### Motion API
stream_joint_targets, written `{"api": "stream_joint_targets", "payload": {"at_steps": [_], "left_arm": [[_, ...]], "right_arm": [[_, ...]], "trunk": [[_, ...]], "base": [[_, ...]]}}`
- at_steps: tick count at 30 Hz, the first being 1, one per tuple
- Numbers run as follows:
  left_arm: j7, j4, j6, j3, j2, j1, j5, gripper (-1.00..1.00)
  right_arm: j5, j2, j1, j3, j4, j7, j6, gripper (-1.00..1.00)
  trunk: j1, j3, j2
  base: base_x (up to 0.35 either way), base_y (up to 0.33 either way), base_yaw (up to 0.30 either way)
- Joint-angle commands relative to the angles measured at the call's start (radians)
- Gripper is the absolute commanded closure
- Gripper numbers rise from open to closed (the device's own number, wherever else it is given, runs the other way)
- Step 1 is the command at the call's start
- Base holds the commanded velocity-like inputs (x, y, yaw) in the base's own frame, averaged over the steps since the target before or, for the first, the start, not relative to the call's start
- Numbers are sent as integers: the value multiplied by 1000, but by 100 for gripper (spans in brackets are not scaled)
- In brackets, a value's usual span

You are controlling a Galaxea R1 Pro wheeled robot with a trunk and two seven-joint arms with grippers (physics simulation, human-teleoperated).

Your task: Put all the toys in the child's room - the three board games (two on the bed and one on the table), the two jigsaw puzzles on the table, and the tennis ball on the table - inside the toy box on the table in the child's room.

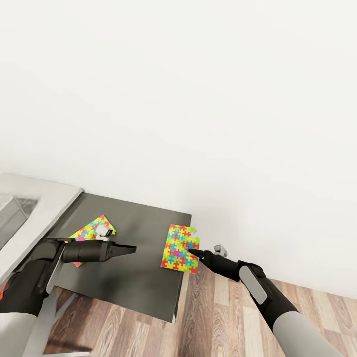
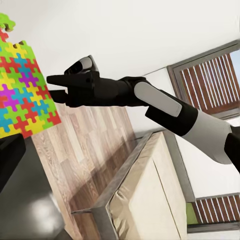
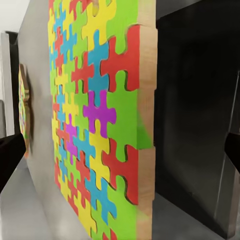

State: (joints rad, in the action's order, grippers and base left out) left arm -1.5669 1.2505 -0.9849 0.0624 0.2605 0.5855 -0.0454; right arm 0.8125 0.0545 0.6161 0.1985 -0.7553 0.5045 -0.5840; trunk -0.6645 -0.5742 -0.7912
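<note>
Both arms low, tools (image 1: 133, 251) (image 1: 191, 253) inward.

We see the second jigsaw puzzle (image 1: 91, 229) half hidden behind the left arm at lower left, a small white part of the left gripper in front of it, toy box (image 1: 11, 218) cut off at the left edge, right gripper's (image 1: 191, 252) fingertips too dark to separate

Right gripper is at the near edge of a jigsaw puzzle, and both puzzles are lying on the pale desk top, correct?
Not quite. The right gripper is at the near edge of a jigsaw puzzle, but both puzzles, that one and the second puzzle, lie on the dark grey cabinet, not the pale table. The head view shows it.
</note>
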Motion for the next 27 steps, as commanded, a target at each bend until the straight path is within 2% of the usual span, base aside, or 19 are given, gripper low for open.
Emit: {"api": "stream_joint_targets", "payload": {"at_steps": [1, 27], "left_arm": [[-4, 0, -11, -1, 0, 0, 1, -100], [-4, 0, -9, -1, -1, 0, 2, -100]], "right_arm": [[5, 1, 1, 2, 0, -1, -3, -100], [5, 5, 1, 2, -1, -2, -2, -100]], "trunk": [[0, -1, -1], [0, -1, -1]], "base": [[0, 43, 0], [0, 5, 0]]}}
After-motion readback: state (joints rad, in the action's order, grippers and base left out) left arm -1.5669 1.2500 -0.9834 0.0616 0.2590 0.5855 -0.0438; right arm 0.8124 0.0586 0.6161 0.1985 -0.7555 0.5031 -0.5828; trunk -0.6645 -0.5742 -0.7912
